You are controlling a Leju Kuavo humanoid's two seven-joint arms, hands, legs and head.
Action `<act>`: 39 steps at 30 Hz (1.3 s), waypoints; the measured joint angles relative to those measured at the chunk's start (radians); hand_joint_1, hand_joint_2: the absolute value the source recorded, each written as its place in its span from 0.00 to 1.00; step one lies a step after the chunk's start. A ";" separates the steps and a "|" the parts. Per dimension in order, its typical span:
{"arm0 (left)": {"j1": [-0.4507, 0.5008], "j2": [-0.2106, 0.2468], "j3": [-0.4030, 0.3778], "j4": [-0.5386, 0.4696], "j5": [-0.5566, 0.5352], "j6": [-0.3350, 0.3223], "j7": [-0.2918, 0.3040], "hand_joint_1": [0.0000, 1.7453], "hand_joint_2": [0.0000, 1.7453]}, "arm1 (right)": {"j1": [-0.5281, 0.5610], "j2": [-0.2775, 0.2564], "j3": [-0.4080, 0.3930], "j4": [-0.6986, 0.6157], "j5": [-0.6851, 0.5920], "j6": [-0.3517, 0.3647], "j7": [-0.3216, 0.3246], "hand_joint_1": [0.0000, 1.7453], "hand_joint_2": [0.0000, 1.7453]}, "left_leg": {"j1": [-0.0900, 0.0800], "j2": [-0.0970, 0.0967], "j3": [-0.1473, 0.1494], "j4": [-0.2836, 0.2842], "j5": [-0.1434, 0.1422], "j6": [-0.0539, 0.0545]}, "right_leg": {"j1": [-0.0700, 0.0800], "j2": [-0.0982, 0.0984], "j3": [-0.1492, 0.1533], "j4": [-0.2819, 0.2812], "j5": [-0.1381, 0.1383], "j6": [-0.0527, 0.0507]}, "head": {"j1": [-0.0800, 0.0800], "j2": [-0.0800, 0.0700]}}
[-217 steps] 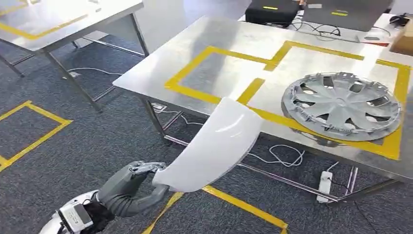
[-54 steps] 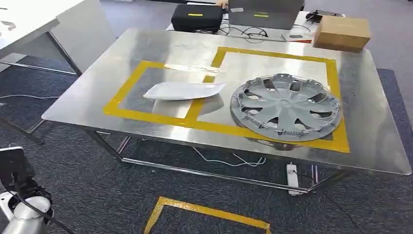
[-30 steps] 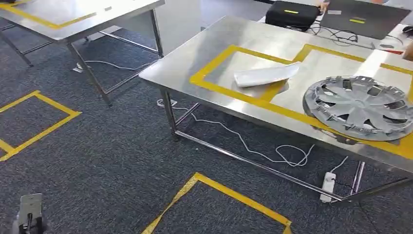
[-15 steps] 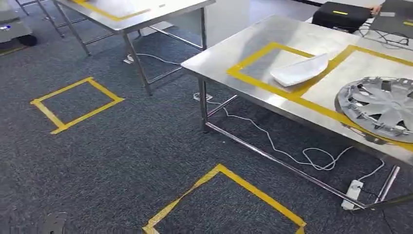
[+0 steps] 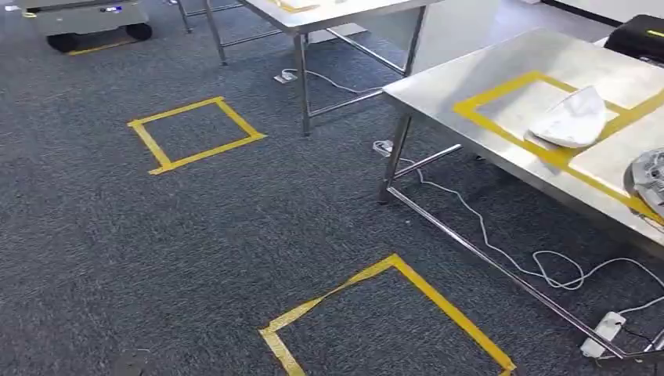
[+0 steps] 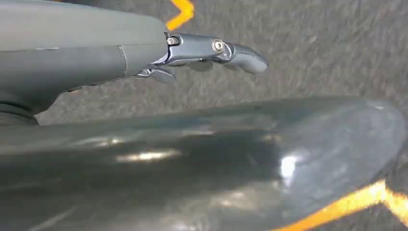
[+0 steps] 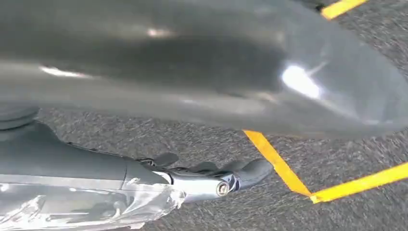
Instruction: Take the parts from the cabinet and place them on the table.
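Lying on steel table [image 5: 501, 63]: white part [image 5: 574, 117]; grey carpet, yellow tape squares; both robot hands empty, fingers extended.

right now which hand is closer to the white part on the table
Right, probably. The white part lies to the robot's right; the right hand hangs over the floor on that side, the left hand on the far side.

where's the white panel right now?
In the head view the white panel lies on the steel table at the right, across the yellow tape outline, with the hubcap beside it at the picture's right edge.
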 joint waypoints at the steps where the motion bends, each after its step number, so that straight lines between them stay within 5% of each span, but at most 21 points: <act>1: 0.016 0.000 -0.019 -0.021 0.013 -0.015 0.017 0.00 0.00 | 0.000 0.000 -0.005 -0.003 -0.005 0.002 0.000 0.00 0.00 | -0.001 -0.013 -0.015 0.001 0.012 -0.001 | 0.000 0.000 0.010 0.014 0.012 -0.002 | 0.000 0.000; 4: 0.056 0.002 -0.079 -0.070 0.060 -0.012 0.042 0.00 0.00 | 0.000 -0.001 -0.018 -0.013 -0.017 0.002 -0.006 0.00 0.00 | 0.004 -0.052 -0.058 0.002 0.044 -0.012 | -0.004 0.020 0.143 -0.158 0.128 -0.004 | 0.000 0.000; 6: 0.074 0.005 -0.103 -0.111 0.092 0.015 0.039 0.00 0.00 | 0.002 -0.001 -0.022 -0.018 -0.033 -0.010 -0.014 0.00 0.00 | 0.000 -0.077 -0.077 0.007 0.064 -0.026 | -0.013 0.099 0.260 -0.331 0.095 -0.002 | 0.001 0.000; 10: 0.107 0.016 -0.133 -0.173 0.199 0.044 -0.005 0.00 0.00 | 0.008 -0.001 -0.022 -0.038 -0.117 -0.053 -0.017 0.00 0.00 | 0.003 -0.122 -0.087 0.001 0.102 -0.043 | -0.012 0.048 0.235 -0.326 0.098 -0.025 | -0.002 0.000; 12: 0.117 0.019 -0.143 -0.191 0.255 0.038 -0.033 0.00 0.00 | 0.011 -0.001 -0.028 -0.058 -0.198 -0.075 -0.021 0.00 0.00 | -0.005 -0.032 -0.106 0.060 0.021 -0.045 | -0.008 0.022 0.226 -0.326 0.110 -0.041 | -0.020 0.000; 15: 0.105 0.022 -0.150 -0.202 0.351 -0.005 -0.084 0.00 0.00 | 0.019 -0.001 -0.039 -0.091 -0.323 -0.087 -0.024 0.00 0.00 | -0.005 -0.002 -0.183 0.304 -0.119 -0.048 | -0.001 -0.031 0.201 -0.325 0.126 -0.048 | -0.020 0.000; 17: 0.107 0.024 -0.150 -0.213 0.378 -0.011 -0.089 0.00 0.00 | 0.018 -0.001 -0.047 -0.113 -0.343 -0.089 -0.029 0.00 0.00 | -0.005 -0.001 -0.162 0.331 -0.097 -0.045 | 0.003 -0.060 0.191 -0.325 0.133 -0.047 | -0.021 0.000; 19: 0.104 0.028 -0.149 -0.213 0.384 -0.011 -0.089 0.00 0.00 | 0.008 -0.001 -0.058 -0.115 -0.345 -0.088 -0.034 0.00 0.00 | -0.010 0.016 -0.047 0.174 -0.040 -0.030 | 0.007 -0.087 0.189 -0.324 0.135 -0.046 | -0.021 0.000; 20: 0.100 0.030 -0.149 -0.213 0.386 -0.011 -0.089 0.00 0.00 | 0.005 -0.001 -0.060 -0.116 -0.345 -0.088 -0.037 0.00 0.00 | -0.017 0.050 0.015 0.084 -0.023 -0.018 | 0.008 -0.099 0.193 -0.324 0.135 -0.046 | -0.021 0.000; 21: 0.095 0.031 -0.149 -0.214 0.387 -0.011 -0.089 0.00 0.00 | 0.003 -0.001 -0.062 -0.116 -0.345 -0.088 -0.039 0.00 0.00 | -0.030 0.111 0.061 0.022 -0.030 -0.007 | 0.014 -0.113 0.189 -0.323 0.133 -0.042 | -0.021 0.000; 22: 0.089 0.031 -0.149 -0.215 0.391 -0.011 -0.093 0.00 0.00 | 0.004 -0.001 -0.064 -0.116 -0.346 -0.087 -0.042 0.00 0.00 | -0.033 0.114 0.062 0.005 -0.031 -0.005 | 0.016 -0.125 0.189 -0.321 0.136 -0.038 | -0.021 0.000; 25: 0.099 0.032 -0.146 -0.222 0.395 -0.013 -0.097 0.00 0.00 | 0.004 -0.001 -0.064 -0.133 -0.348 -0.083 -0.053 0.00 0.00 | -0.030 0.072 0.044 -0.010 -0.029 0.007 | 0.018 -0.163 0.199 -0.320 0.138 -0.027 | -0.020 0.000; 27: 0.106 0.033 -0.145 -0.234 0.389 -0.013 -0.088 0.00 0.00 | 0.005 -0.001 -0.064 -0.143 -0.353 -0.082 -0.058 0.00 0.00 | -0.021 0.050 0.042 -0.016 -0.019 0.016 | 0.013 -0.042 0.170 -0.267 0.094 -0.013 | -0.016 0.000; 28: 0.102 0.033 -0.144 -0.237 0.386 -0.010 -0.084 0.00 0.00 | 0.009 -0.001 -0.065 -0.144 -0.354 -0.082 -0.058 0.00 0.00 | -0.020 0.036 0.036 -0.016 -0.015 0.021 | 0.008 -0.015 0.136 -0.190 0.053 -0.010 | -0.014 0.000; 30: 0.099 0.033 -0.144 -0.238 0.383 -0.009 -0.079 0.00 0.00 | 0.011 -0.001 -0.067 -0.144 -0.356 -0.080 -0.058 0.00 0.00 | -0.021 0.006 0.028 -0.015 -0.009 0.023 | 0.007 -0.001 0.056 -0.023 -0.010 -0.006 | -0.012 0.000; 31: 0.101 0.033 -0.144 -0.238 0.383 -0.008 -0.074 0.00 0.00 | 0.008 -0.001 -0.068 -0.144 -0.356 -0.079 -0.058 0.00 0.00 | -0.021 -0.008 0.025 -0.014 -0.006 0.023 | 0.007 -0.001 0.034 0.015 -0.010 -0.005 | -0.013 0.000; 32: 0.103 0.033 -0.144 -0.238 0.381 -0.008 -0.073 0.00 0.00 | 0.007 -0.001 -0.070 -0.144 -0.356 -0.079 -0.058 0.00 0.00 | -0.021 -0.022 0.024 -0.014 -0.004 0.022 | 0.006 -0.001 0.040 -0.004 0.014 -0.004 | -0.013 0.000; 34: 0.106 0.033 -0.146 -0.238 0.373 -0.006 -0.071 0.00 0.00 | 0.008 -0.001 -0.071 -0.144 -0.356 -0.079 -0.059 0.00 0.00 | -0.019 -0.053 0.024 -0.011 0.001 0.016 | 0.002 0.008 0.110 -0.155 0.108 -0.004 | -0.013 0.000; 35: 0.107 0.033 -0.146 -0.238 0.370 -0.003 -0.066 0.00 0.00 | 0.007 -0.001 -0.071 -0.144 -0.353 -0.079 -0.058 0.00 0.00 | -0.017 -0.067 0.023 -0.007 0.003 0.012 | -0.003 0.035 0.155 -0.247 0.151 -0.003 | -0.013 0.000; 36: 0.107 0.034 -0.147 -0.239 0.366 -0.001 -0.061 0.00 0.00 | 0.005 -0.001 -0.071 -0.143 -0.351 -0.079 -0.058 0.00 0.00 | -0.019 -0.078 0.019 -0.005 0.005 0.007 | -0.008 0.087 0.177 -0.293 0.141 -0.001 | -0.013 0.000; 39: 0.111 0.037 -0.153 -0.244 0.362 0.000 -0.055 0.00 0.00 | 0.005 -0.001 -0.071 -0.140 -0.346 -0.079 -0.058 0.00 0.00 | -0.016 -0.112 -0.006 0.005 0.017 -0.011 | -0.002 0.067 0.167 -0.302 0.141 -0.018 | -0.015 0.000</act>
